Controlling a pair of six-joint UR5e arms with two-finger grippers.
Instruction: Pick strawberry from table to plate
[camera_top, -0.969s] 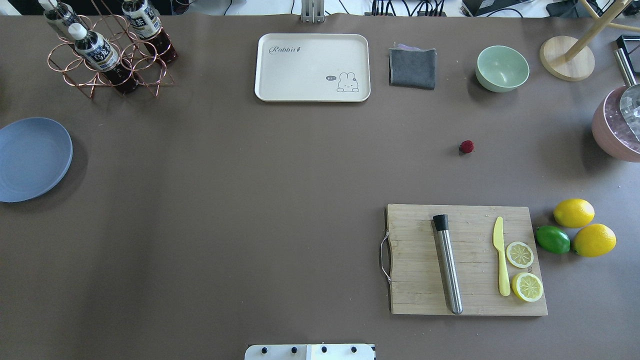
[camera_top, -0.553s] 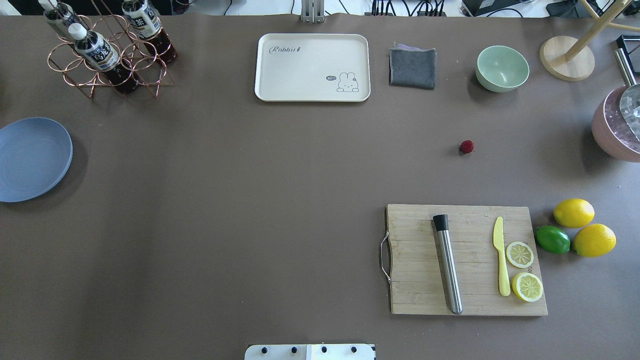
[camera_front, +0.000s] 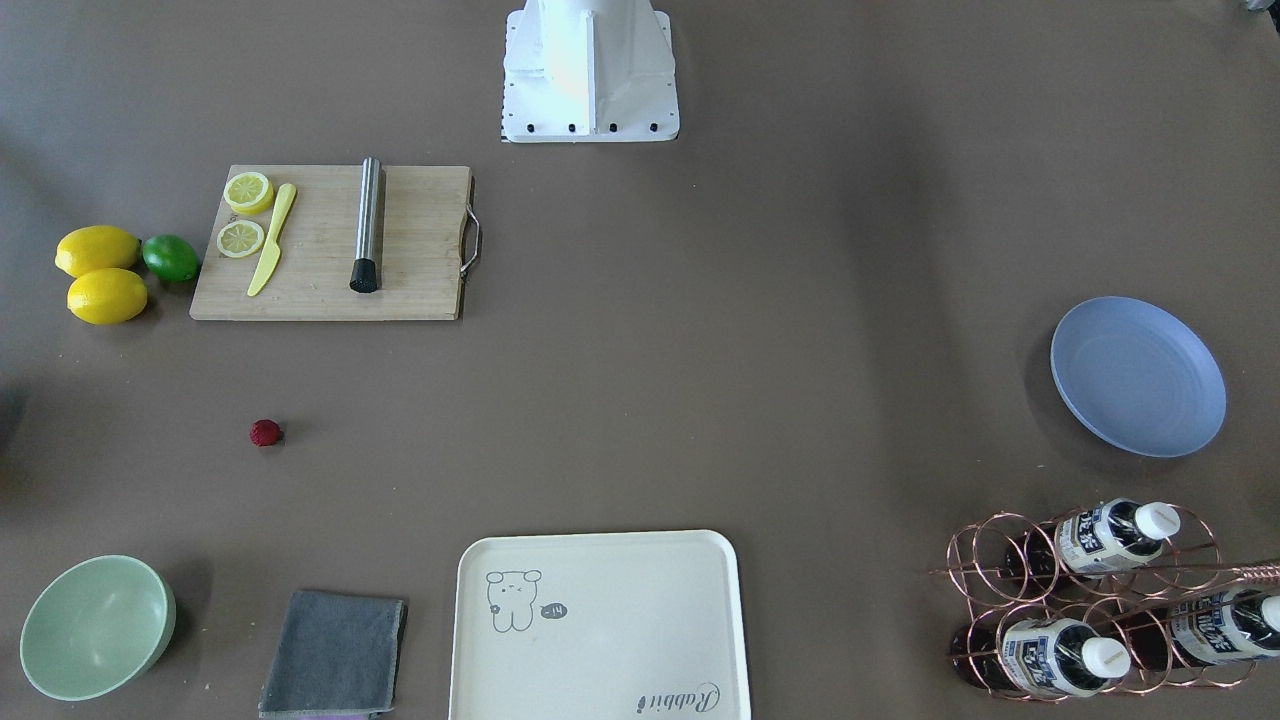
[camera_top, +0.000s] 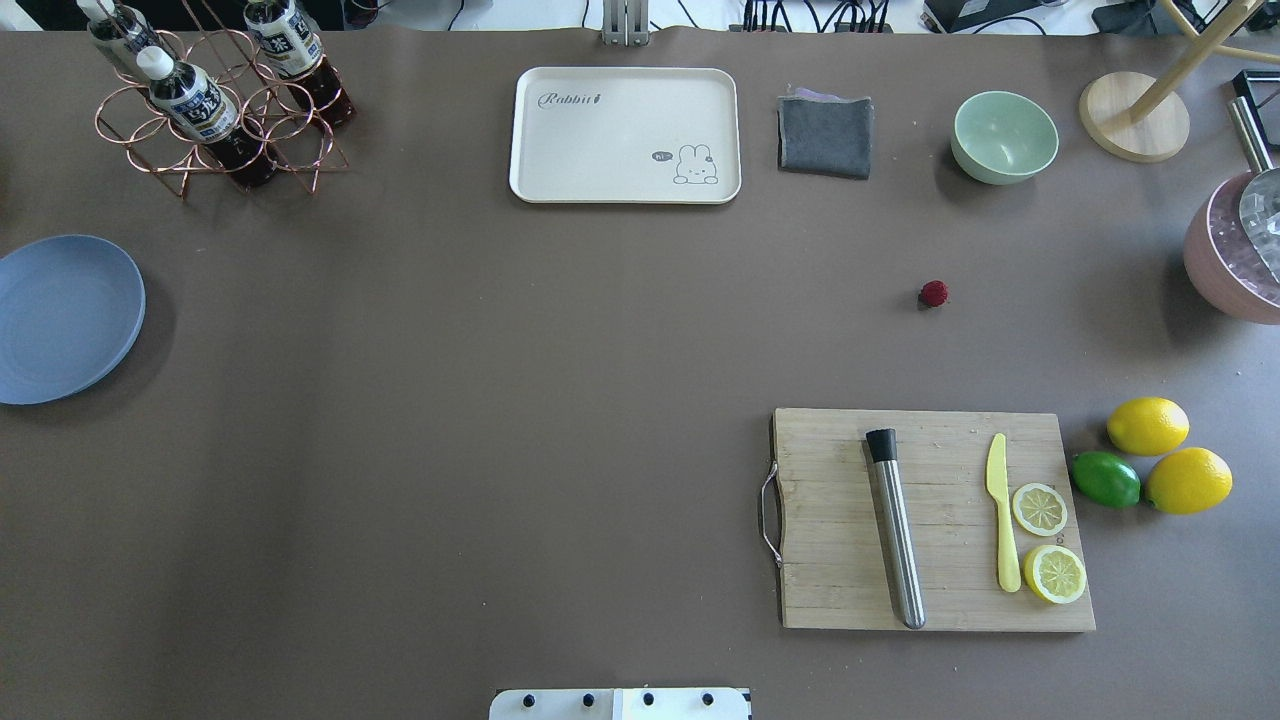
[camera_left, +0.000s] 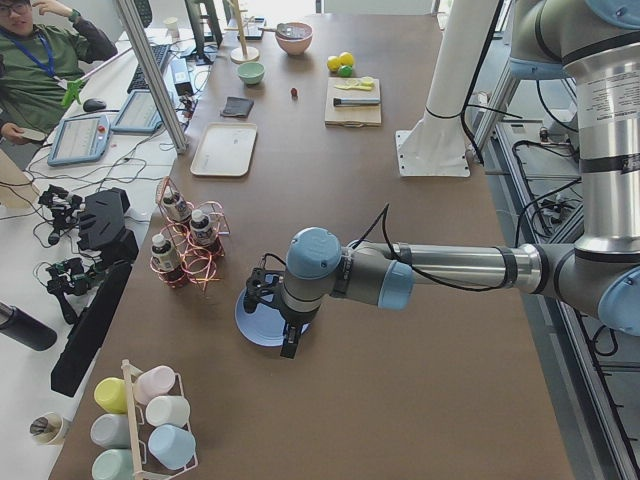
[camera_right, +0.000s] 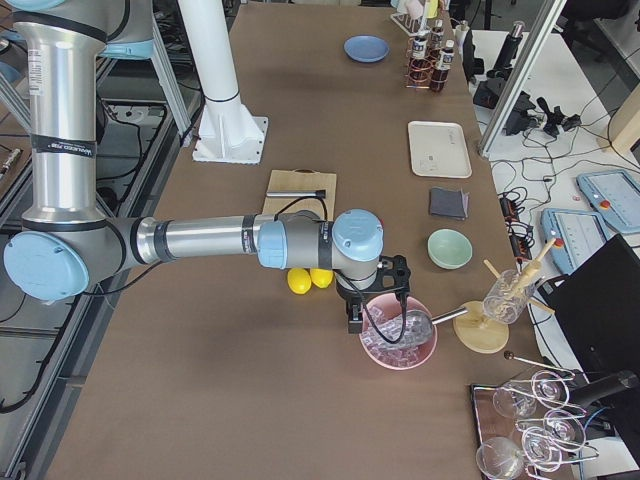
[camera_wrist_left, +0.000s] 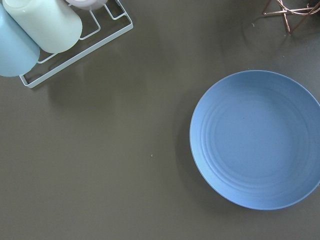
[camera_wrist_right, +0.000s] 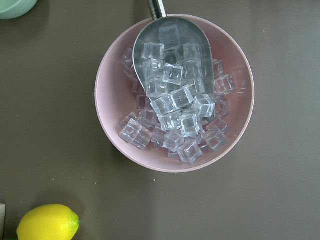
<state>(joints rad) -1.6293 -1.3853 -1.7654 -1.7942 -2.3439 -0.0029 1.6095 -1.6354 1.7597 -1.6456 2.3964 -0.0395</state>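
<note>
The strawberry sits alone on the table, at 12 o'clock from the cutting board. It is well apart from the plate, which lies far off at its 9 o'clock, well in from the table's edge. My left gripper hangs above the plate's rim. My right gripper hangs above a pink bowl of ice cubes. Both grippers' fingers are spread open.
</note>
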